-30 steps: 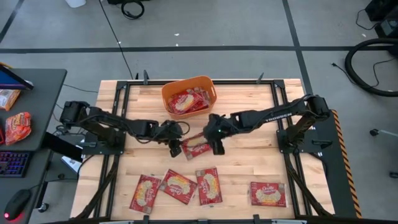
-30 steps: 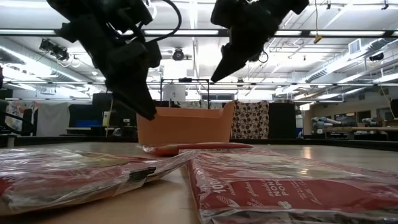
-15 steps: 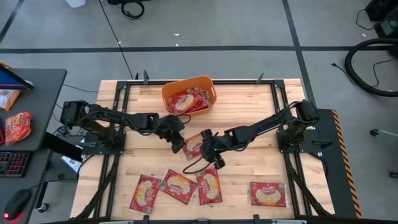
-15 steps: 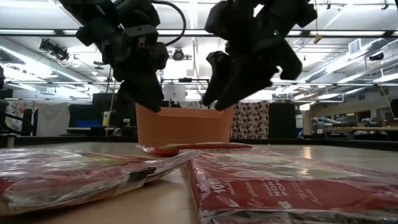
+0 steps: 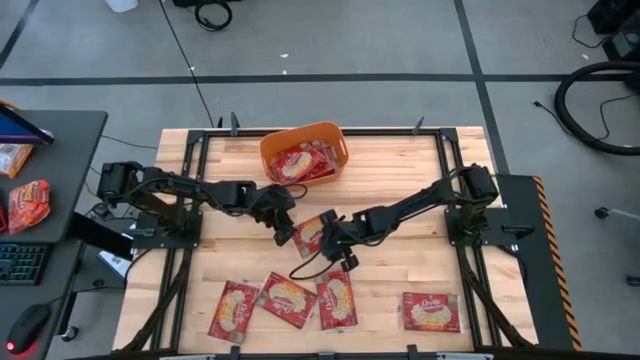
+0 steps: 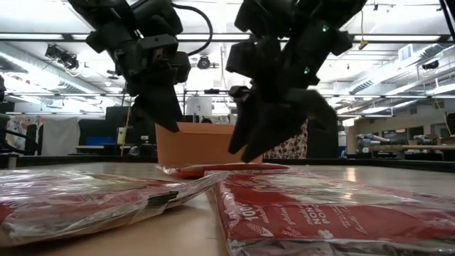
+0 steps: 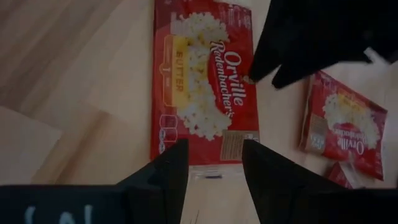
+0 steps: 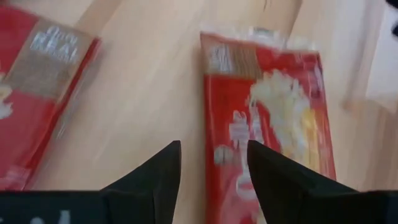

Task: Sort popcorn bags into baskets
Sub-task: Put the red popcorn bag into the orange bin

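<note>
A red popcorn bag point(image 5: 312, 232) lies flat on the wooden table between my two grippers. My left gripper point(image 5: 287, 233) is open just to its left, and the bag's short end shows past its fingers in the left wrist view point(image 7: 205, 84). My right gripper point(image 5: 338, 247) is open at the bag's near right, low above it, and the bag also shows in the right wrist view point(image 8: 267, 137). In the low view both grippers hang above the bag point(image 6: 227, 169). The orange basket point(image 5: 340, 142) stands at the far middle with several bags inside.
Three popcorn bags point(image 5: 286, 299) lie side by side near the table's front edge, and one more point(image 5: 431, 311) lies at the front right. A side table on the left holds a puffy orange-red snack packet point(image 5: 28, 205). Bare wood lies to the right of the basket.
My right gripper has gone down and slightly toward the table's near edge, staying by the middle bag's right side. My left gripper has stayed at the bag's left side.
</note>
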`<act>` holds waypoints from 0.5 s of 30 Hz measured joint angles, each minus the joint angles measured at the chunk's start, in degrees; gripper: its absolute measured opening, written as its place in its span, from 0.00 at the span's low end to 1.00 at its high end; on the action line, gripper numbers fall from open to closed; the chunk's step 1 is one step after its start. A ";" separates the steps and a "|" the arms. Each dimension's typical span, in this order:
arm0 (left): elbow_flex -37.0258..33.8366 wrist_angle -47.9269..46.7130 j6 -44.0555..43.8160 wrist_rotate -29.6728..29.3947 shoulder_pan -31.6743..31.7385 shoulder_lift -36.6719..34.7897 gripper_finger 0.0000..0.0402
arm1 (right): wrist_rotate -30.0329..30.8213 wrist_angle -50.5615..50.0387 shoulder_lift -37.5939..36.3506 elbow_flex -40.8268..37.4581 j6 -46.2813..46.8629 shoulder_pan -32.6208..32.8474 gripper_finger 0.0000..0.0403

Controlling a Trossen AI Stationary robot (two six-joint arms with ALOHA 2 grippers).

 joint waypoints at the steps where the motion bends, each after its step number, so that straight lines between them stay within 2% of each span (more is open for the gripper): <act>1: 0.00 -0.27 -0.01 0.32 0.12 0.00 0.39 | 0.75 0.43 0.34 0.04 -0.58 0.00 0.46; 10: -0.02 -2.15 -0.04 4.15 0.66 -0.42 0.39 | 3.69 0.29 2.60 0.09 -2.55 -0.06 0.39; 15: -0.06 -4.41 -0.07 10.97 0.60 -1.58 0.39 | 4.09 -0.24 3.00 0.13 -2.47 -0.07 0.30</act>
